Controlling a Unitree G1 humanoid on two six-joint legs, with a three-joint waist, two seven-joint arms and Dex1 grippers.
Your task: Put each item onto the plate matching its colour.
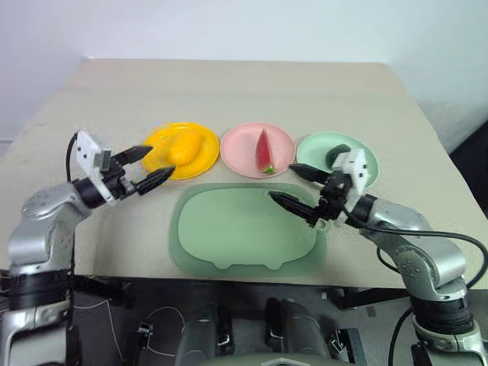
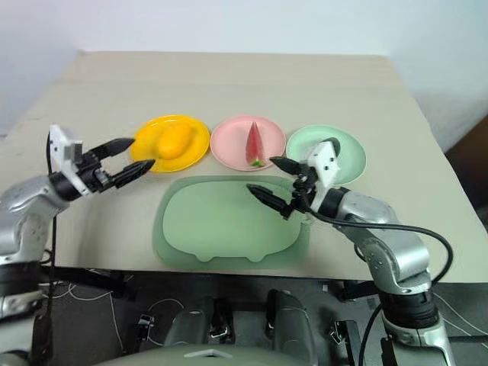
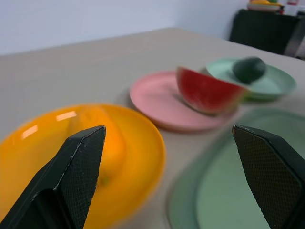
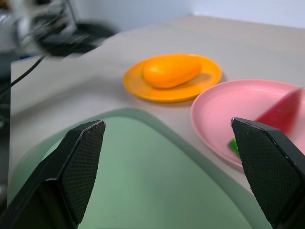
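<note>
Three round plates stand in a row across the tan table (image 1: 229,91), and each already carries its matching toy. On the yellow plate (image 1: 162,136) lies the mango (image 1: 185,148), its long axis running slantwise from the plate's far right rim toward its near left side, as the head cameras show it. The pink plate (image 1: 242,145) in the middle holds the watermelon wedge (image 1: 264,152), resting on its side with the long axis running near-to-far — the pointed red end toward the far edge of the table, the green rind end at the plate's near rim. The dark green avocado (image 1: 337,155) sits on the light green plate (image 1: 320,145); it is rounded, and its long axis cannot be told. Just in front of the plates lies the large green pig-shaped mat (image 1: 236,229), bare on top. The left gripper (image 1: 146,169) hovers just beside the yellow plate's near left rim, pointing toward the mango, its two black fingers spread wide and holding nothing. The right gripper (image 1: 296,187) hangs over the mat's far right corner — fingers likewise wide apart and empty — pointing toward the pink plate, with its wrist body partly covering the light green plate.
</note>
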